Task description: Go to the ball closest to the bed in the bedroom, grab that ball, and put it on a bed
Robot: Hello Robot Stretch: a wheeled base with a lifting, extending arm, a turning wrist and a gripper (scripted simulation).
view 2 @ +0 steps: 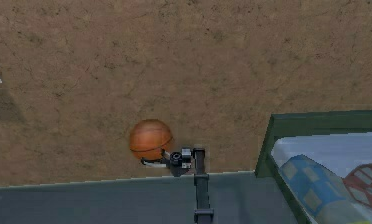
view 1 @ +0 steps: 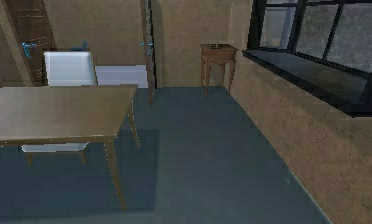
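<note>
An orange basketball hangs in front of the brown wall, clear of the grey floor. It sits at the far end of my gripper, which holds it. The dark arm bar rises from the bottom edge just right of the middle. The bed stands at the arm side view's right, with a dark green frame, a pale sheet and a patterned quilt. The ball is left of the bed's end board, a short way off.
In the forward view a wooden table fills the left, with a white chair behind it. A small wooden side table stands by the far wall. A dark window sill juts out along the right wall. Blue-grey floor lies between.
</note>
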